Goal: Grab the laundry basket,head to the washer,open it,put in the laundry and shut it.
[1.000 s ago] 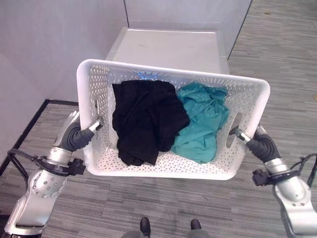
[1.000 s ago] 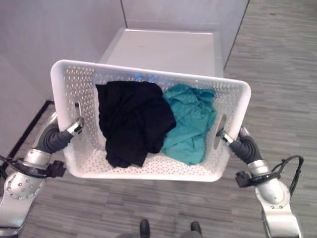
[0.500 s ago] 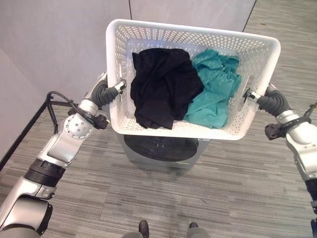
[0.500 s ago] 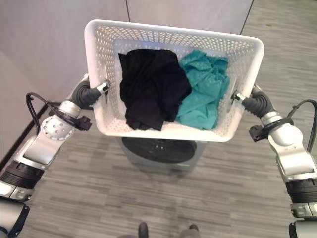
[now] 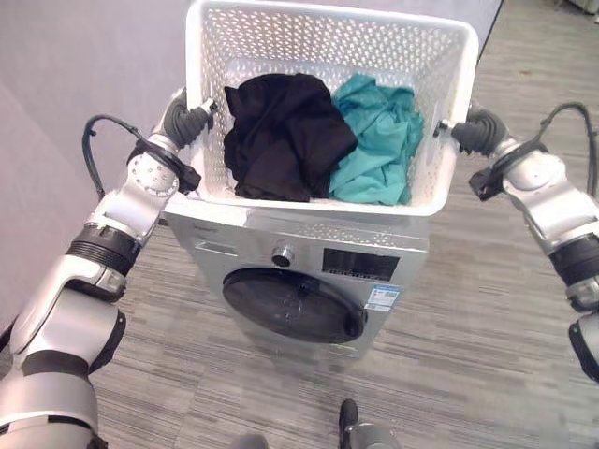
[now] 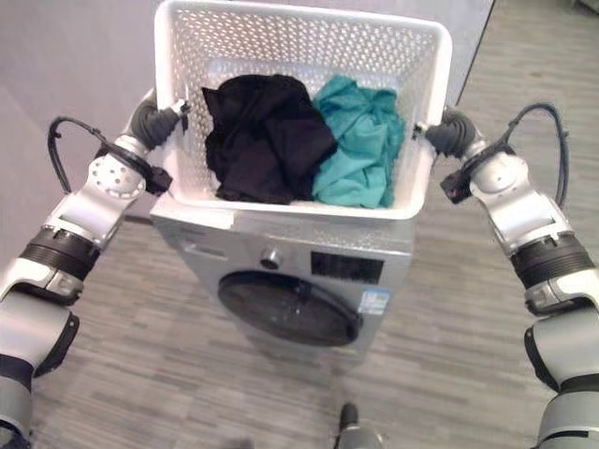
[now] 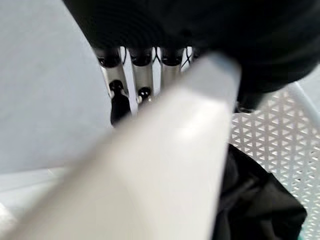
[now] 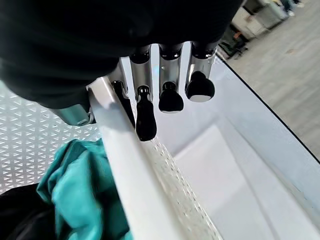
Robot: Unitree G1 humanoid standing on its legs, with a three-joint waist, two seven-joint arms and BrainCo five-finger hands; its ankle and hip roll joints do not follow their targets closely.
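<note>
basket (image 5: 318, 201): raised, now over washer (image 5: 299, 281) top | washer front, door newly visible

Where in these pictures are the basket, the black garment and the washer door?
basket (image 5: 318, 37): left eye view, far perforated wall.
black garment (image 5: 281, 136): left eye view, middle of the heap.
washer door (image 5: 290, 304): left eye view, dark round glass.

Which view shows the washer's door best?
Either eye view: the washer door faces the camera whole, round, dark and shut, below the laundry basket. The wrist views look along each hand at the basket's rim and the clothes, and tell nothing about the door.
</note>
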